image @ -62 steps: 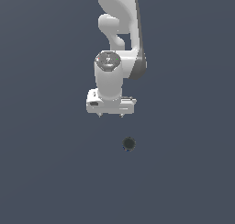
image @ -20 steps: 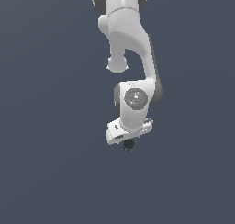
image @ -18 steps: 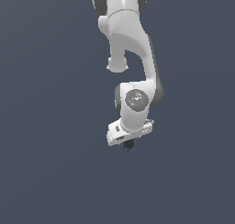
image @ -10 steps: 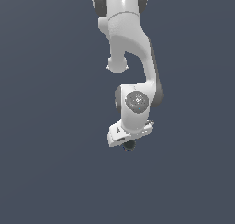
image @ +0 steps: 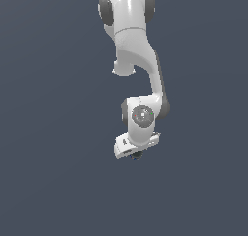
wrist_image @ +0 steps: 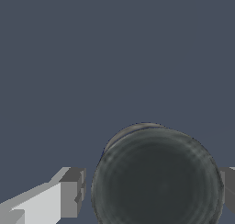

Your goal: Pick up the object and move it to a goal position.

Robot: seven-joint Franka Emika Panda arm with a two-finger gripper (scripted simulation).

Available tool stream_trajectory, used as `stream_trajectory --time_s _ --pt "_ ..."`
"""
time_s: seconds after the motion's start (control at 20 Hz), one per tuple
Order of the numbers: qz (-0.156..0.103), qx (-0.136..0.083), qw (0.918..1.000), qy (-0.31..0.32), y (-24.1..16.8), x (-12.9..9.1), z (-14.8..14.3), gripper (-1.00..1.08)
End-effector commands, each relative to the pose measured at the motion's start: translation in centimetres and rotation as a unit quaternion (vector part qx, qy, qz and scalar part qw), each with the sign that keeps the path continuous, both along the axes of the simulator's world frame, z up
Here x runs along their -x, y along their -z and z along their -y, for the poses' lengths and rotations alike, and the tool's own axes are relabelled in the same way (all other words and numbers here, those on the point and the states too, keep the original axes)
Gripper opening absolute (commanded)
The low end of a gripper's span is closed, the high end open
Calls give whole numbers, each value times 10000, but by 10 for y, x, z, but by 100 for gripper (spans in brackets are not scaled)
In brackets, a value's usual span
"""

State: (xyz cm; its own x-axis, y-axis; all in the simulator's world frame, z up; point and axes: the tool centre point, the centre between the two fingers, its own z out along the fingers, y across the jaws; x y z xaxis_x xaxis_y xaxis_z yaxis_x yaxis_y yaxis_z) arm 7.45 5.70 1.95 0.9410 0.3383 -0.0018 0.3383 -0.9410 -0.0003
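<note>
The step in hand looks like the grasp itself: the gripper (image: pixel 137 154) hangs low at the end of the white arm (image: pixel 138 61), and the can (wrist_image: pixel 156 177) sits between its two fingers (wrist_image: pixel 71 192), one to each side of it. In the wrist view a thin gap shows between the nearer finger's pad and the can's edge, and the other finger is only partly in frame, so the jaws read as fairly wide, set around the can, and I cannot tell whether they are touching it yet. In the exterior view only a dark sliver of the can peeks out directly under the gripper body. No goal marker can be seen in either picture. The next move, as I judge it, calls for bringing the fingers in squarely on the can's widest part before any lift, since a round thing will slip out sideways if pinched off-centre. The can's flat lid is dark grey, with faint ring-like marks on its surface. The fingers are blocky, with grey pads on white bases. The arm is smooth rounded white shell with dark grey joints, and the ground is flat, matte slate-grey.
</note>
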Motion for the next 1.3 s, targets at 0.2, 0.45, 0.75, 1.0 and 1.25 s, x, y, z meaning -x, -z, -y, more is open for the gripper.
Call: stream_trajectory --time_s 0.2,0.45,0.75,1.0,1.25 --pt "9 -1 10000 -2 6 -2 0 -100" --pt "9 -1 10000 -2 6 -2 0 -100" --pt "9 -1 10000 -2 5 -2 0 -100" --pt "9 -1 10000 -2 1 -8 11 -100" --pt "9 -1 10000 -2 -7 -20 34 -100"
